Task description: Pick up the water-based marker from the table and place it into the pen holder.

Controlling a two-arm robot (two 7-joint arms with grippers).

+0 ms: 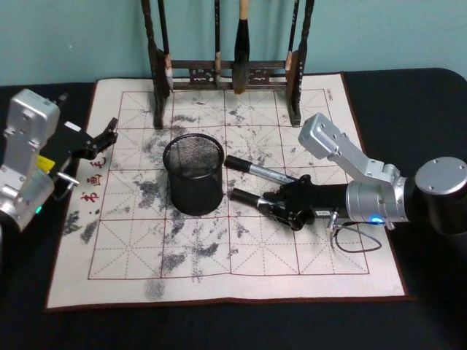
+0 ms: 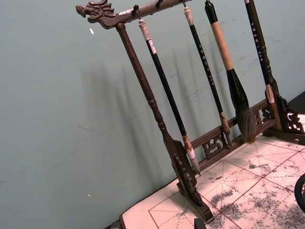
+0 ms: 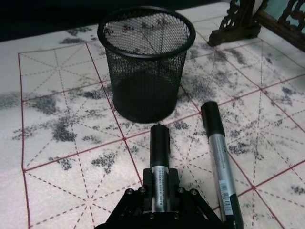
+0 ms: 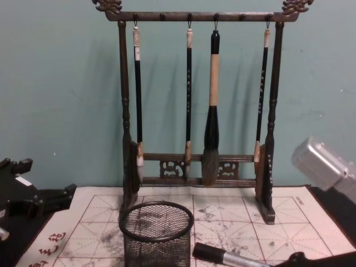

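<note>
Just right of the pen holder point(image 1: 195, 191) on the worktop point(image 1: 292, 255), the right gripper point(image 1: 276, 205) has its jaws clenched on the water-based marker point(image 1: 246, 196), whose long axis lies level with the cap pointing left at the holder, while the left gripper point(image 1: 104, 135) sits parked at the far left.

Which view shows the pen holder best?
Head view: the pen holder stands whole, mouth open. Right wrist view shows it whole from the side; chest view crops its base; left wrist view catches its edge.

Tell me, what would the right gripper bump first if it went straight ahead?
Probably the side of the round black wire-mesh pen holder; the right gripper, gripping a silver-grey black-capped marker, points straight at it.
</note>
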